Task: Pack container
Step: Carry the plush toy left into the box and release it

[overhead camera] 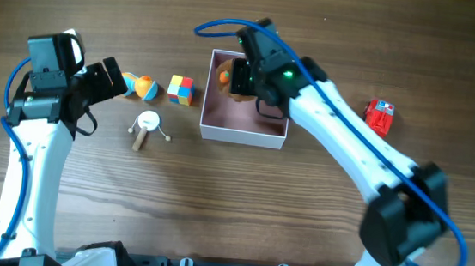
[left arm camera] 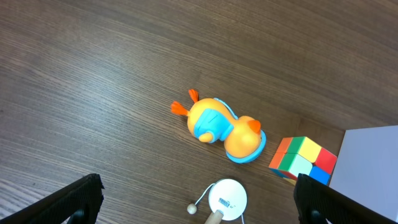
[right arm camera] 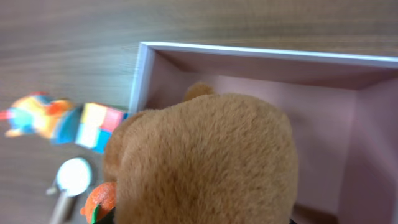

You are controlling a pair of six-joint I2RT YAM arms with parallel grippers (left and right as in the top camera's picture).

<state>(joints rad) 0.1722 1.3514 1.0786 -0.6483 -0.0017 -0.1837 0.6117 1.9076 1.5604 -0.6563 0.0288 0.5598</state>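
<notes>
The container [overhead camera: 243, 135] is a square white box with a pink inside, at the table's middle back; it also shows in the right wrist view [right arm camera: 249, 53]. My right gripper [overhead camera: 242, 77] hangs over its far left corner, shut on a brown plush toy [right arm camera: 205, 155] with an orange piece [right arm camera: 99, 200]. The plush hides the fingers. My left gripper [overhead camera: 109, 77] is open and empty [left arm camera: 198, 200], above the table left of the container. Below it lie an orange and blue duck toy [left arm camera: 224, 129], a coloured cube [left arm camera: 303, 158] and a white hand drum [left arm camera: 227, 198].
The duck [overhead camera: 138, 85], the cube [overhead camera: 181, 89] and the hand drum [overhead camera: 146, 125] lie left of the container. A red toy car [overhead camera: 381, 117] lies at the right. The right arm reaches across the table's right half.
</notes>
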